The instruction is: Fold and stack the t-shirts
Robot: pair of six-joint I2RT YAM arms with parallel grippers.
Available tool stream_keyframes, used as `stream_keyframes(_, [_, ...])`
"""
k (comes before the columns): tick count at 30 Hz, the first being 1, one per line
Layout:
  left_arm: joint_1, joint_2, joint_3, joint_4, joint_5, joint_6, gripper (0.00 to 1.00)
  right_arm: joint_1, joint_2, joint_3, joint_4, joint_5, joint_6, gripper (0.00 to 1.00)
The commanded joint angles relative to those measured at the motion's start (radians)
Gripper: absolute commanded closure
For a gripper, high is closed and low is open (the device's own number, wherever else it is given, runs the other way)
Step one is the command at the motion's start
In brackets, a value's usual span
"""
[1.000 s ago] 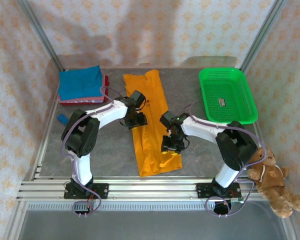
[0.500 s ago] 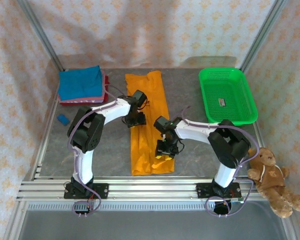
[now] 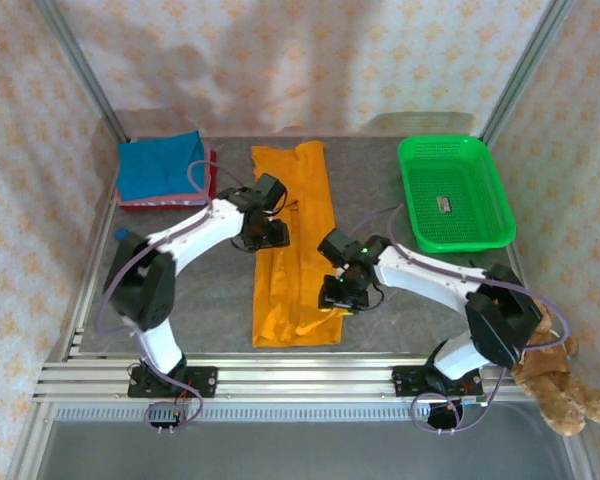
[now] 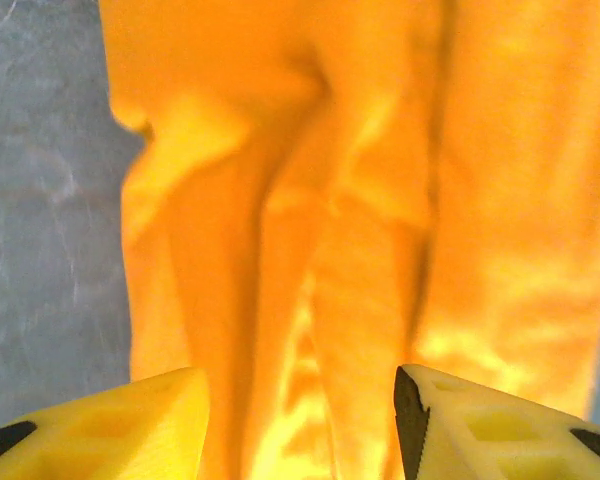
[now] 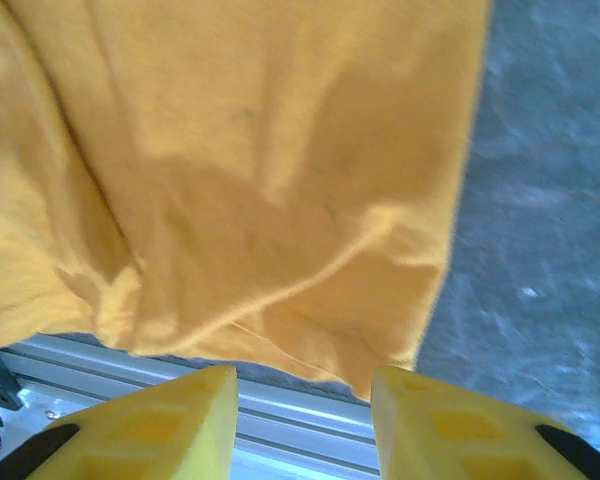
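Observation:
An orange t-shirt [image 3: 302, 180] lies folded into a long strip down the middle of the table. My left gripper [image 3: 263, 233] hangs over the strip's middle left. In the left wrist view its jaws [image 4: 300, 385] stand open, with wrinkled orange cloth [image 4: 310, 200] beyond them. My right gripper [image 3: 340, 297] sits at the strip's lower right edge. It is open too [image 5: 305, 380], just short of the cloth's hem [image 5: 230, 150]. A blue t-shirt [image 3: 158, 166] lies folded on top of red and pink ones [image 3: 211, 172] at the back left.
A green mesh basket [image 3: 410, 200] stands at the back right with a small tag [image 3: 446, 204] in it. A brown teddy bear [image 3: 552, 372] lies at the front right, off the table. A small blue object [image 3: 120, 237] is at the left edge. The aluminium rail [image 5: 280, 415] runs along the front.
The lower end of the orange t-shirt has shifted to the left. My right gripper went left with it and came back a little. My left gripper stayed over the strip's middle.

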Motion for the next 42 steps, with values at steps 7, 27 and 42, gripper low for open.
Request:
stream_keyframes(7, [-0.143, -0.314, -0.393, -0.002, 0.015, -0.218, 0.47, -0.003, -0.074, -0.171, 0.004, -0.006, 0.065, 0.61])
stream_keyframes(27, [-0.267, -0.701, -0.875, 0.192, 0.070, -0.650, 0.56, -0.004, -0.049, -0.229, 0.152, -0.095, 0.131, 0.64])
stream_keyframes(42, [-0.268, -0.662, -0.915, 0.303, 0.117, -0.660, 0.56, -0.002, -0.022, -0.253, 0.176, -0.138, 0.137, 0.63])
